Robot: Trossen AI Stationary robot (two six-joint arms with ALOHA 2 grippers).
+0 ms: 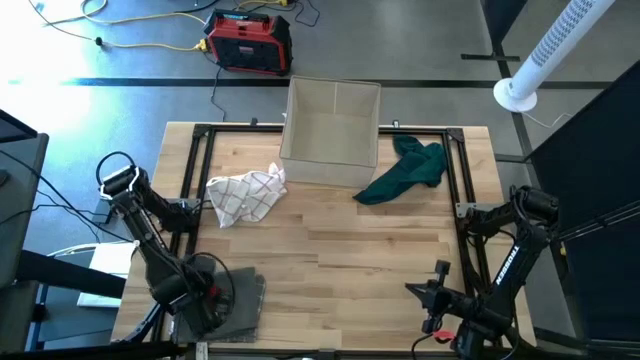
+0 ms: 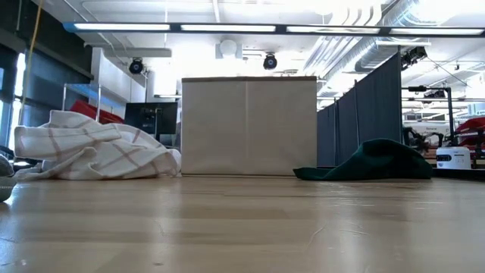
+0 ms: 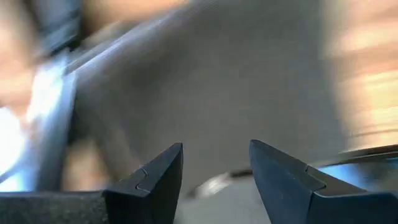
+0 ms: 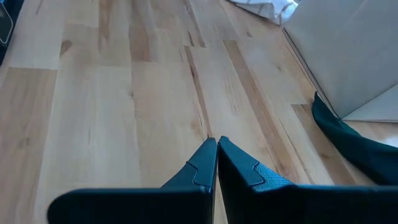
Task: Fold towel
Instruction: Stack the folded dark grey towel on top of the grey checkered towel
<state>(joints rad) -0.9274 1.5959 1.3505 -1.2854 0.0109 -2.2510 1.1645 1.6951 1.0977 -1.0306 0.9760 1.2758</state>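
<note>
A folded grey towel (image 1: 242, 298) lies flat at the table's near left corner. My left gripper (image 3: 214, 155) hangs open over it, pointing down, with the grey cloth (image 3: 211, 81) below its fingers. A crumpled white checked towel (image 1: 245, 195) lies at the far left, and a crumpled dark green towel (image 1: 405, 172) at the far right, partly against the box. My right gripper (image 4: 217, 142) is shut on nothing near the table's near right edge (image 1: 428, 292), slanting down over bare wood.
An open beige box (image 1: 332, 120) stands at the table's far edge between the two crumpled towels. A black frame (image 1: 200, 160) runs along the table's left, far and right sides. The wood in the middle (image 1: 340, 260) is bare.
</note>
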